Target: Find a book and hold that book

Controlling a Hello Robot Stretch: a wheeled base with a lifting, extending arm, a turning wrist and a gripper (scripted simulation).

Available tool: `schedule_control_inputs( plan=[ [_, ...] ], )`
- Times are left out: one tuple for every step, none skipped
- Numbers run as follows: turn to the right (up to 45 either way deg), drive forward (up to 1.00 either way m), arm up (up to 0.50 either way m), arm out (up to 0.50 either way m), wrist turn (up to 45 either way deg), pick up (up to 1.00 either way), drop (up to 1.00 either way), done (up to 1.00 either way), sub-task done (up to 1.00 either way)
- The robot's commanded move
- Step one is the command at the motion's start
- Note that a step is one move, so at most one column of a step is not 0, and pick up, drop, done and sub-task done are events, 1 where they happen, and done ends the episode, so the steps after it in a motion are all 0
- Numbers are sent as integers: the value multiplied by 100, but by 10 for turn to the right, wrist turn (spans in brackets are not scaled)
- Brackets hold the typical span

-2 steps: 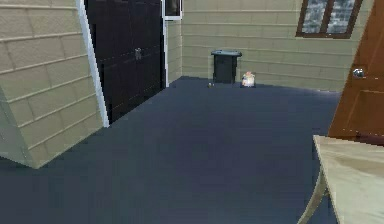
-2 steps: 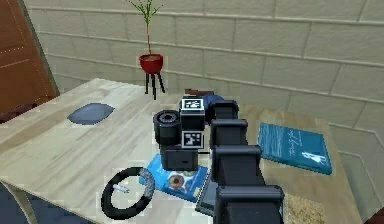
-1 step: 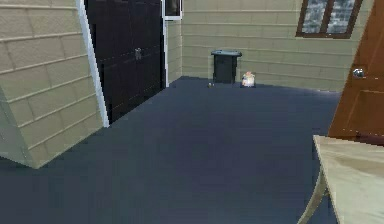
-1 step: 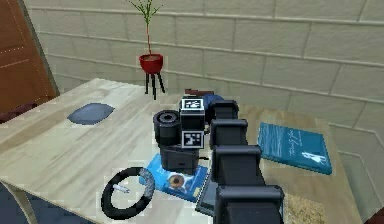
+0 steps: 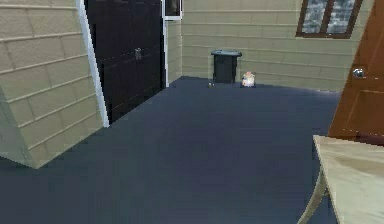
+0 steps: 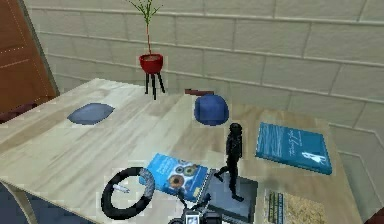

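Three books lie on the light wooden table (image 6: 60,150) in the arm side view. A blue book (image 6: 176,176) with round marks on its cover is near the front edge, and a teal book (image 6: 294,146) lies flat at the right. The gripper (image 6: 190,214) pokes in as a small dark shape with white bits at the bottom edge, just below the blue book. I cannot tell whether it holds anything.
Also on the table are a black figurine (image 6: 233,152) on a dark slab (image 6: 240,198), a dark ring (image 6: 127,192), a blue bowl (image 6: 210,108), a grey-blue dish (image 6: 91,113) and a potted plant (image 6: 151,62). In the forward view, the table corner (image 5: 350,175), black doors (image 5: 125,50), a bin (image 5: 226,66) and a brown door (image 5: 362,80) surround open floor.
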Motion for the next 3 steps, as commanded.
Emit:
schedule_control_inputs(
  plan=[
    [0, 0, 0, 0, 0, 100, 0, 0, 0],
    [0, 0, 10, 0, 0, 0, 0, 0, 0],
    [0, 0, 0, 0, 0, 0, 0, 100, 0]
  ],
)
